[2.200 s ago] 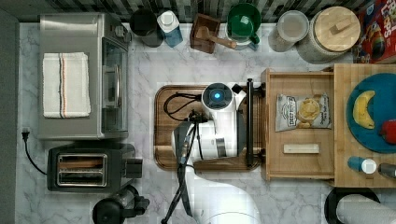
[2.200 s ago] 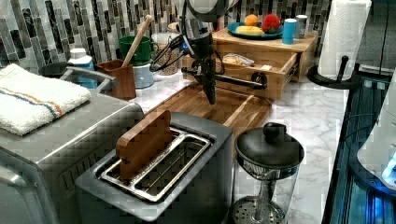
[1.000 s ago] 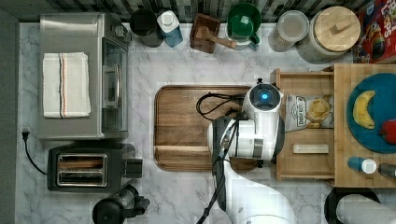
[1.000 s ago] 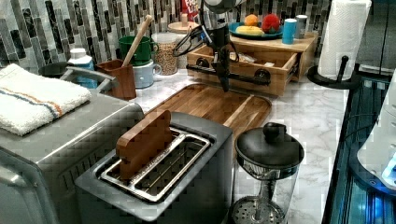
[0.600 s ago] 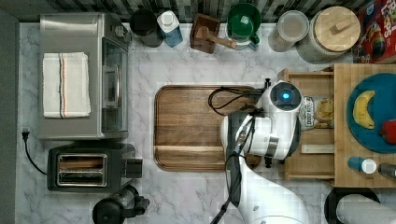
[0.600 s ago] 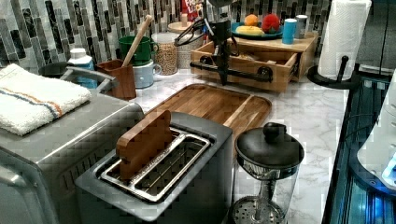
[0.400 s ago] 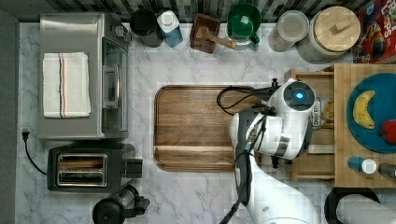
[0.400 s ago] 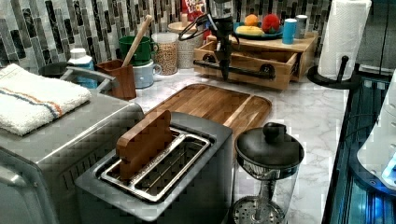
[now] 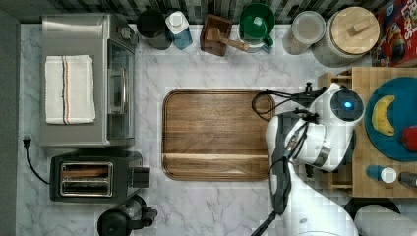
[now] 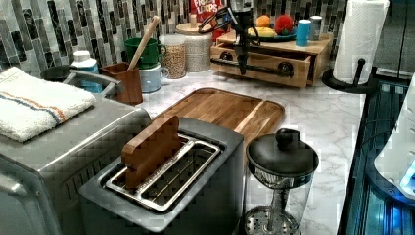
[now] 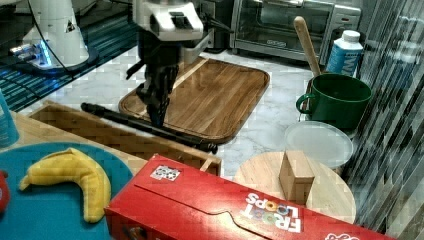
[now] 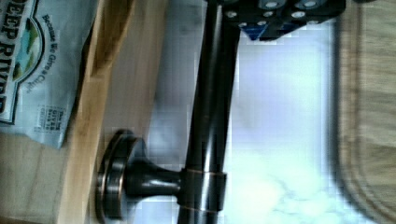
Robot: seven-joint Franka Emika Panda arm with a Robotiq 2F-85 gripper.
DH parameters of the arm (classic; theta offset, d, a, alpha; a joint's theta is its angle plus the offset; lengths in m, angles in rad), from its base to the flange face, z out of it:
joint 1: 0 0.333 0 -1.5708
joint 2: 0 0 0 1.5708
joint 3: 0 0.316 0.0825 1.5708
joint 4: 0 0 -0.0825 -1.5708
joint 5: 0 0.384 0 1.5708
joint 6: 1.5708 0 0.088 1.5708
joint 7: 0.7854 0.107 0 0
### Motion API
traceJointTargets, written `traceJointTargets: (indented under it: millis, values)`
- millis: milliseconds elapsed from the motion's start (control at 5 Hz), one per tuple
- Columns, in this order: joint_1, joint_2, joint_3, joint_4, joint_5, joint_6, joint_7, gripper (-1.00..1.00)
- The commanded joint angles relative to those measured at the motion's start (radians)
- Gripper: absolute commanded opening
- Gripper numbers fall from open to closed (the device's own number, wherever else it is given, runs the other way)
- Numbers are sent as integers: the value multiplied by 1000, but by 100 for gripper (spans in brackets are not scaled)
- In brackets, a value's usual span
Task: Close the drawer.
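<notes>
1. The drawer (image 10: pixel 264 61) sat under the butcher-block top (image 10: pixel 281 46) at the far end of the counter (image 10: pixel 313 117) in the left view, its front still well proud of the cabinet.
2. In the right view the drawer's front board (image 11: pixel 125 135) ran beside the blue plate (image 11: pixel 45 210), with its black bar handle (image 11: pixel 145 126) stretched along it.
3. The tool (image 11: pixel 156 107) pointed down at that handle, its tips right at the bar in the right view; I could not tell whether its fingers were parted or closed.
4. The wrist view showed the bar (image 12: pixel 210 112) on its round mount (image 12: pixel 114 179), the light-wood drawer wall (image 12: pixel 107 93) beside it, and a chip bag (image 12: pixel 32 65) lying inside the drawer.
5. In the top view the white arm (image 9: pixel 314 137) covered most of the drawer, between the cutting board (image 9: pixel 216 133) and the plate carrying a banana (image 9: pixel 382 115).
6. The cutting board lay flat on the marble counter, just beside the drawer front.
7. A toaster (image 10: pixel 166 181) and a glass press (image 10: pixel 279 181) stood near the left view's lower edge.
8. A green cup (image 11: pixel 335 100) and a red cereal box (image 11: pixel 240 205) showed in the right view.
</notes>
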State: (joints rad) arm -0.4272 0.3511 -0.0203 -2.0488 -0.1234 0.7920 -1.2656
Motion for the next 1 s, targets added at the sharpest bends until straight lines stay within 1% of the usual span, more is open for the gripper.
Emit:
traceJointTargets:
  millis: [200,400,600,800,1000]
  values:
    - [-134,56,-34,177,-6,40,-206,-100]
    - [-138,79,-54,246,-50,-10,-220,-100]
    - [-155,115,-52,306,-69,-25,-238,-100]
    - [-171,127,-43,317,-45,-26,-263,-100]
    - [-170,127,-45,317,-44,-27,-264,-100]
